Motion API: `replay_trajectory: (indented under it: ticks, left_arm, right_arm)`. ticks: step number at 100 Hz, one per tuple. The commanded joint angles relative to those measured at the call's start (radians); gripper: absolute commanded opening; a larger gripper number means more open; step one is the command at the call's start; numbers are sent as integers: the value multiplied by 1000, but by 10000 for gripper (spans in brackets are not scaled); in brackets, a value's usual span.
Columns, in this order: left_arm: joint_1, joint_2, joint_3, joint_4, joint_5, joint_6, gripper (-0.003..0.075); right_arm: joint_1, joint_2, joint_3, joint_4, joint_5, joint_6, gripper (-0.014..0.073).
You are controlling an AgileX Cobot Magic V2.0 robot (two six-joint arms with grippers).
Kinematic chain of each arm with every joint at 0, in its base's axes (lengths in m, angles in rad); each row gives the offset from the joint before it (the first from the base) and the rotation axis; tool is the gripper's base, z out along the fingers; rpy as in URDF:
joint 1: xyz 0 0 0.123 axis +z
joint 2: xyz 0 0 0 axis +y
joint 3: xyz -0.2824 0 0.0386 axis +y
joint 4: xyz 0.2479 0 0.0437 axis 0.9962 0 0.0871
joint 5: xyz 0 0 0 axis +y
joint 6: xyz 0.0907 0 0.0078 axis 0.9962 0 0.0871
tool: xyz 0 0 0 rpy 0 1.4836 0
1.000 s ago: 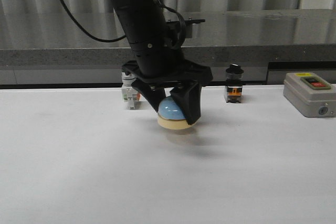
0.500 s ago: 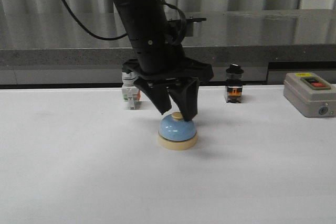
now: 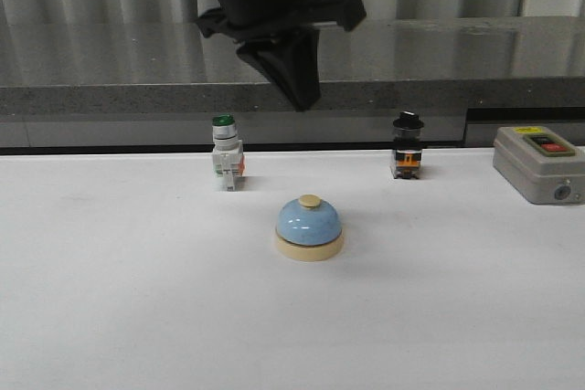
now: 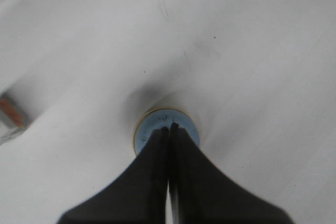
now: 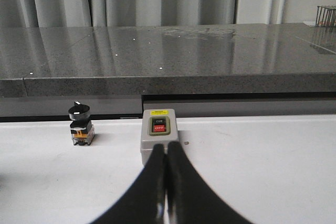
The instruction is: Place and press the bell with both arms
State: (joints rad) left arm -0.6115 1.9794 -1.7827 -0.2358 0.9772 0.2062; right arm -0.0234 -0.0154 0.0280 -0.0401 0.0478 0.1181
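The light-blue bell (image 3: 309,227) with a cream base and cream button stands upright on the white table (image 3: 137,299), near the middle. My left gripper (image 3: 297,93) hangs well above it, shut and empty. In the left wrist view its closed fingers (image 4: 170,127) point down at the bell (image 4: 157,127) far below. My right gripper (image 5: 166,148) is shut and empty; it is out of the front view. Its fingertips sit in front of a grey switch box.
A green-capped white push-button switch (image 3: 226,160) stands behind and left of the bell. A black-knobbed selector switch (image 3: 407,145) stands behind and right; it also shows in the right wrist view (image 5: 80,123). A grey ON/OFF box (image 3: 539,163) sits at far right (image 5: 159,136). A dark counter (image 3: 457,61) runs behind.
My left gripper let go of the bell, rose straight up from it and closed its fingers. The bell stays where it was set down.
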Motion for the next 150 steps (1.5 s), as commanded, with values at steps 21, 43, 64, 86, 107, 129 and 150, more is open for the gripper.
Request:
replay_trajectory:
  ticks: [21, 43, 64, 86, 107, 129, 150]
  left_arm:
    - [118, -252, 95, -6, -80, -17, -19]
    - [289, -450, 265, -3, -117, -17, -19]
    - [437, -643, 454, -3, -194, -17, -19]
    - [532, -837, 658, -3, -292, -18, -19]
    - [547, -1018, 849, -3, -425, -18, -19]
    - [547, -1194, 1030, -13, -571, -18, -19]
    - [549, -1318, 1148, -11, -573, -8, -19]
  right_arm:
    - [-6, -9, -2, -9, -81, 0, -68]
    - [-6, -9, -2, -9, -81, 0, -68]
    - [-6, -9, -2, -9, -81, 0, -68]
    - [-6, -9, -2, -9, -81, 0, -68]
    - [-6, -9, -2, -9, -81, 0, -68]
    - [-6, -9, -2, -9, -81, 0, -68]
    - [-6, -9, -2, -9, -81, 0, -68]
